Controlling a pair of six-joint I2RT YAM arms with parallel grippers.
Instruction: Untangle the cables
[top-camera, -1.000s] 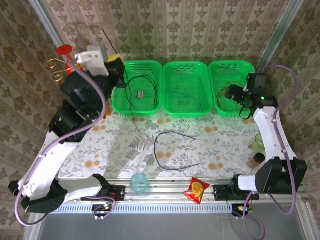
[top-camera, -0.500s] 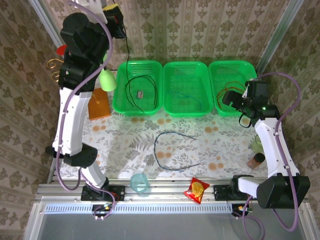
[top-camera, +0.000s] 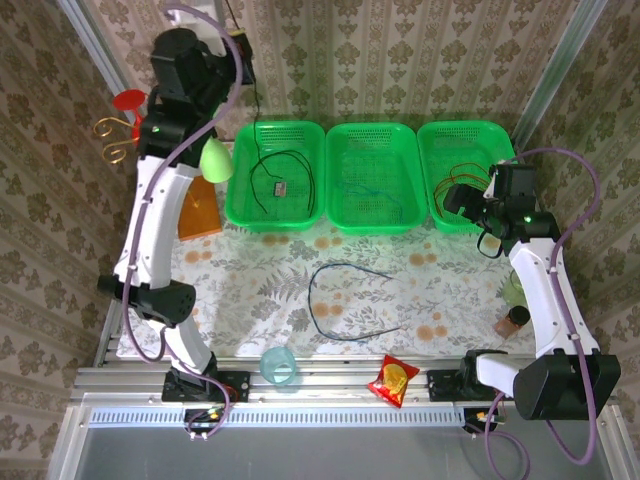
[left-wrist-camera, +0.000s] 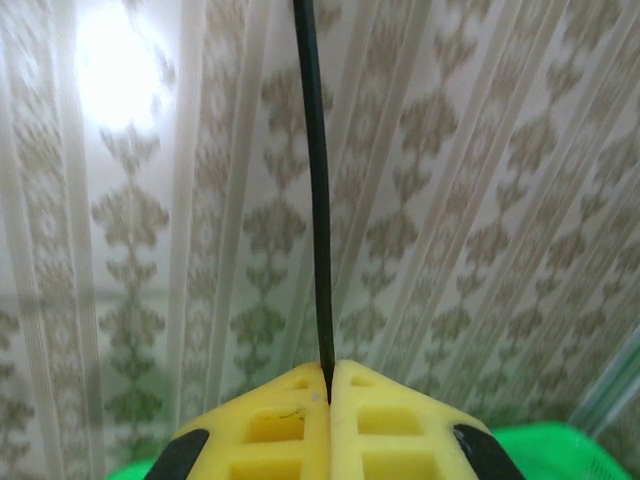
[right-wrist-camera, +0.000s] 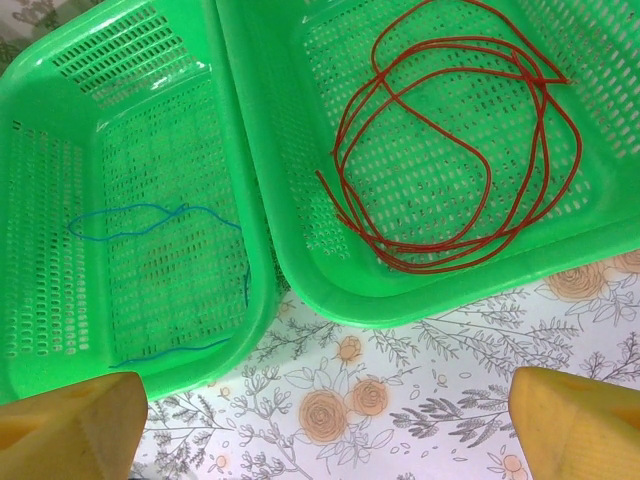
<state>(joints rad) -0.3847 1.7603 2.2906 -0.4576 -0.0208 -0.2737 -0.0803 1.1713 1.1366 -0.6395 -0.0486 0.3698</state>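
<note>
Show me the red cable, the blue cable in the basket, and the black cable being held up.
red cable (right-wrist-camera: 437, 268): right wrist view, lower loop.
blue cable (right-wrist-camera: 130, 208): right wrist view, upper strand.
black cable (left-wrist-camera: 315, 200): left wrist view, straight middle stretch.

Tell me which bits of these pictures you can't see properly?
- Left wrist view: the black cable runs off the top edge, so its far end is cut off.
- Top view: the right arm covers part of the red cable in the right basket.
- Top view: the little grey thing in the left basket is too small to name.
</note>
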